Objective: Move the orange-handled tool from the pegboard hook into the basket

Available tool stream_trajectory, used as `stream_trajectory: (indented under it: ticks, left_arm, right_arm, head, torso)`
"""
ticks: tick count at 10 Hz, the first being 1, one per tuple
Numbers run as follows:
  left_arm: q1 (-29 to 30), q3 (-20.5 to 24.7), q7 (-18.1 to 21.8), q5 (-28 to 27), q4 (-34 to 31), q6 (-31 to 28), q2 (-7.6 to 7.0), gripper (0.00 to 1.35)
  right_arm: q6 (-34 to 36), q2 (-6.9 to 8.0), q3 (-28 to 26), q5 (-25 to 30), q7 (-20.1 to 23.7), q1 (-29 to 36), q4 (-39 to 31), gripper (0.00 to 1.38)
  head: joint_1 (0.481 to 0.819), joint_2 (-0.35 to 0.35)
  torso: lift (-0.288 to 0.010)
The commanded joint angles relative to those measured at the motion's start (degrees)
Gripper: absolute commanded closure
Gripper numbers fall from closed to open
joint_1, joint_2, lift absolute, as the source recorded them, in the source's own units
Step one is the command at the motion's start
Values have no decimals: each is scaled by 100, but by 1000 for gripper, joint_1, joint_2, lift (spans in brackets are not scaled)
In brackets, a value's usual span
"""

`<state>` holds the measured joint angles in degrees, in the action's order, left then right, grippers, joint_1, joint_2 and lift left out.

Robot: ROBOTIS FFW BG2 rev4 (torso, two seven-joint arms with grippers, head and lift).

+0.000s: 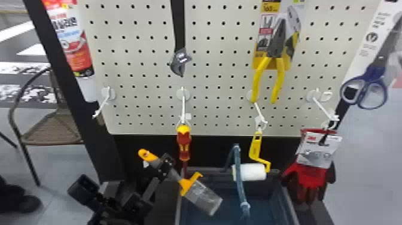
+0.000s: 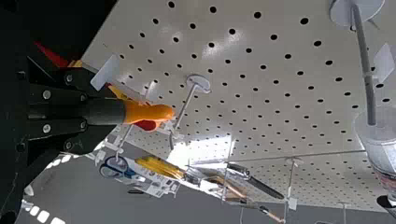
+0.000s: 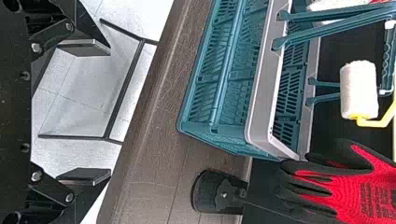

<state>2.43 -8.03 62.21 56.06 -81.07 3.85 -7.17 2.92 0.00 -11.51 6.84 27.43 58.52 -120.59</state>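
My left gripper (image 1: 164,165) is shut on the orange-handled tool (image 1: 204,198), gripping it just below the orange handle end. The tool slants, its handle end up and left, its clear-covered lower end over the left part of the basket (image 1: 178,213). In the left wrist view, the orange handle tip (image 2: 148,112) juts out past the left gripper (image 2: 100,111), with no hook through it. Apart from the basket (image 3: 260,79), my right gripper (image 3: 88,112) stands open in the right wrist view, nothing between its fingers, above the floor beside the dark wooden shelf.
A red-and-yellow screwdriver (image 1: 183,143) hangs on a hook right beside the held tool. A paint roller (image 1: 249,172) hangs over the basket's back, near its raised blue-green handle (image 1: 238,170). Red gloves (image 1: 311,179) hang at the right. A black cylindrical object (image 3: 212,191) stands near the basket.
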Motion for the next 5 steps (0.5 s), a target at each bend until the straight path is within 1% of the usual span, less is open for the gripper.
stream_trajectory:
  ticks: [1, 3, 5]
  left_arm:
    - [-6, -146, -7, 107, 140, 142, 119, 1176]
    - [-18, -383, -24, 247, 280, 282, 189, 1176]
    - [-31, -656, -77, 414, 463, 388, 224, 1174]
  right_arm:
    - [6, 5, 0, 10, 8, 8, 0, 352]
    - [24, 5, 0, 19, 26, -4, 0, 352]
    - [42, 5, 0, 36, 61, -29, 14, 352]
  head:
    - [549, 0]
    - [549, 0]
    - [549, 0]
  torso:
    - [-100]
    - [-100]
    - [-100]
